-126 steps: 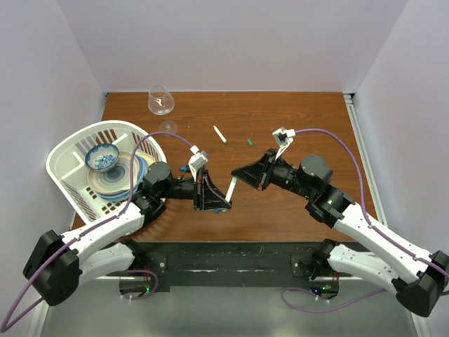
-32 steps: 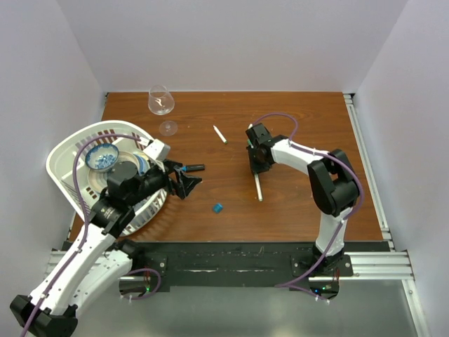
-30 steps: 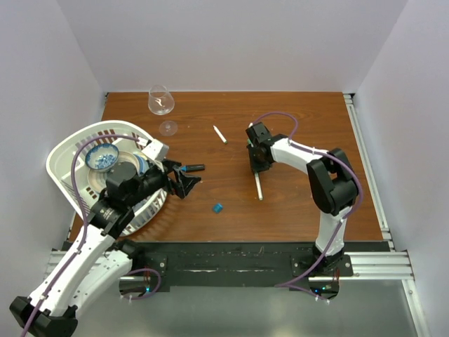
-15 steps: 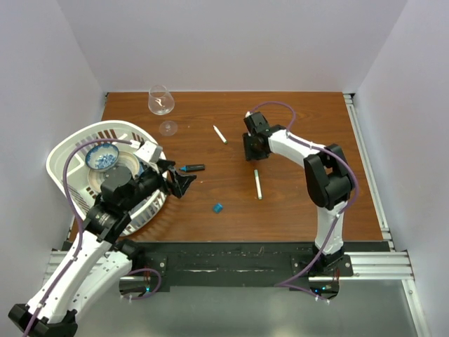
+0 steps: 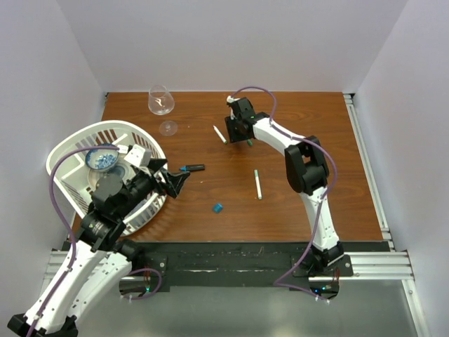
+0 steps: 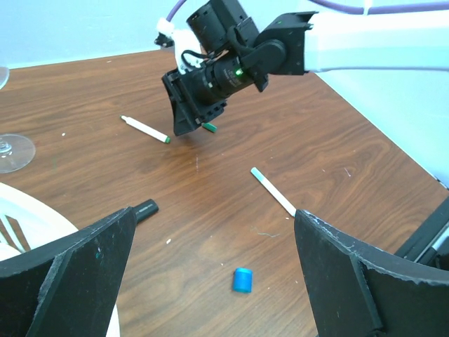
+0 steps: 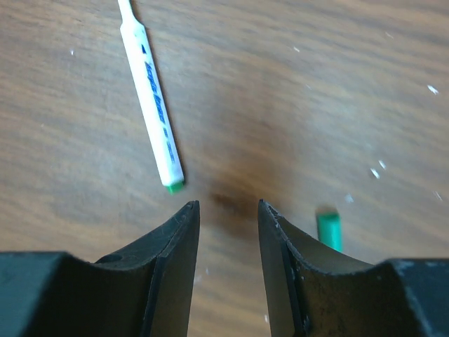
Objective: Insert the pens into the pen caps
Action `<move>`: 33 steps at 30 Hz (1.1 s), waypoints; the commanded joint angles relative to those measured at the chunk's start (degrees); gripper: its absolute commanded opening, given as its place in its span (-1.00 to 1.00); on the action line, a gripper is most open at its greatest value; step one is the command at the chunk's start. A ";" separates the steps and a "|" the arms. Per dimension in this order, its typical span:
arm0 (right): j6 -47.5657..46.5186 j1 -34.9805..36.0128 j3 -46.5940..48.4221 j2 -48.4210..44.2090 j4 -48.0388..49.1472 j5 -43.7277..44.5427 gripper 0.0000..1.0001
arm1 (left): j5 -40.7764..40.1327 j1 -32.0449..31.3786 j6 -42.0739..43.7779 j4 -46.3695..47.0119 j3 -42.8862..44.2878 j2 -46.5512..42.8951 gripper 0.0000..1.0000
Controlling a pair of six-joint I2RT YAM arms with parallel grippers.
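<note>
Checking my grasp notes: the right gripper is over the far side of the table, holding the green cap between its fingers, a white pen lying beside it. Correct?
No. The right gripper holds nothing: the right wrist view shows bare table between its jaws, and the green cap lies just outside them. It is over the far side, with the white pen beside it.

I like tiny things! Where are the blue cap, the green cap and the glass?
blue cap (image 6: 243,279), left wrist view, its side.
green cap (image 7: 328,230), right wrist view, its middle.
glass (image 5: 161,100), top view, its bowl.
</note>
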 commanded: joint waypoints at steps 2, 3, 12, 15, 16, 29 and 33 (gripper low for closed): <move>-3.38 1.70 8.37 3.34 -0.41 -0.35 -0.15 | -2.42 0.20 1.62 1.19 -0.11 -0.43 1.00; -3.55 1.88 8.91 4.48 -0.41 -0.26 -0.15 | -2.51 0.20 1.62 1.19 -0.20 -0.43 1.00; -4.35 3.90 15.77 9.24 -1.64 1.23 -0.15 | -2.69 0.20 1.70 1.28 -0.11 -0.08 1.00; -3.39 4.69 16.65 9.42 -0.94 2.64 -0.14 | -2.78 0.20 1.70 1.28 -0.11 0.18 1.00; -2.77 5.04 17.52 9.59 -0.85 4.12 -0.13 | -2.69 0.20 1.70 1.28 -0.11 0.19 1.00; 4.70 6.45 19.64 11.43 -2.26 12.22 -0.07 | -5.68 0.20 1.62 0.58 0.15 -0.52 1.00; 5.23 7.06 19.02 11.79 -2.61 12.40 -0.08 | -5.76 0.20 1.62 0.84 -0.03 -0.78 1.00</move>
